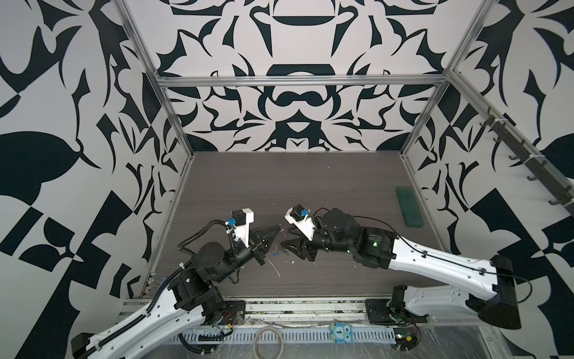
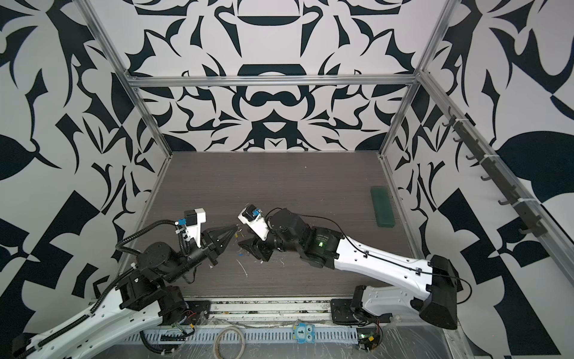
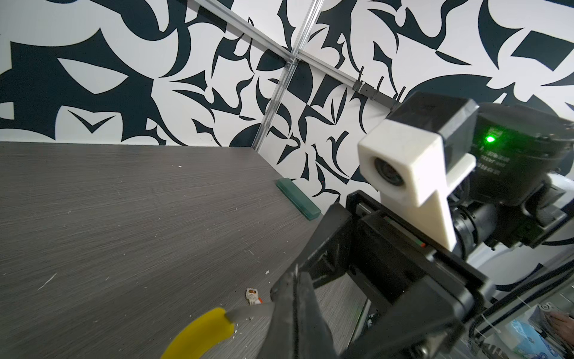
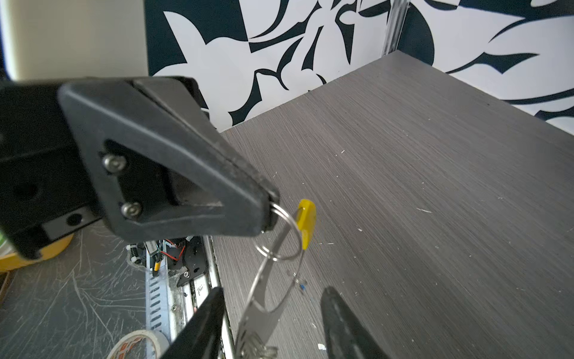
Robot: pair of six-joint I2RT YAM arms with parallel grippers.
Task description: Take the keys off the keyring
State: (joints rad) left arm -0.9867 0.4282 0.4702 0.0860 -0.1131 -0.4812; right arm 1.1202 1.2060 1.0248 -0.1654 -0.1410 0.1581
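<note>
My left claw (image 4: pixel 271 214) is pressed together on the small metal ring (image 4: pixel 284 213) of the keyring (image 4: pixel 264 314) and holds it above the table (image 1: pixel 310 186). I think this is so that the grey loop hangs free and its other end is offered to the second arm. My right claw (image 4: pixel 272 290) stands apart, with one finger on each side of the hanging grey strip. As far as I see it touches the strip on neither side, so it grips nothing. The yellow part (image 4: pixel 307 223) hangs just beside the small ring.

A little farther, on the table near the claws, lies the red key (image 3: pixel 253 296), apart from the loop. Another small blue spot on the table I take for the blue key (image 4: pixel 302 287), but it is too small to be sure. So both keys seem to be off the keyring; this is only my judgement.

Farthest, at the right edge of the table, lies a green block (image 1: pixel 503 206), well apart from everything.

Some things I cannot read. In both top views the keyring is almost lost between the black fingers. The lower end of the strip is cut off in the right wrist view, so I cannot tell if anything hangs there. The yellow part is also cut off in the left wrist view.
</note>
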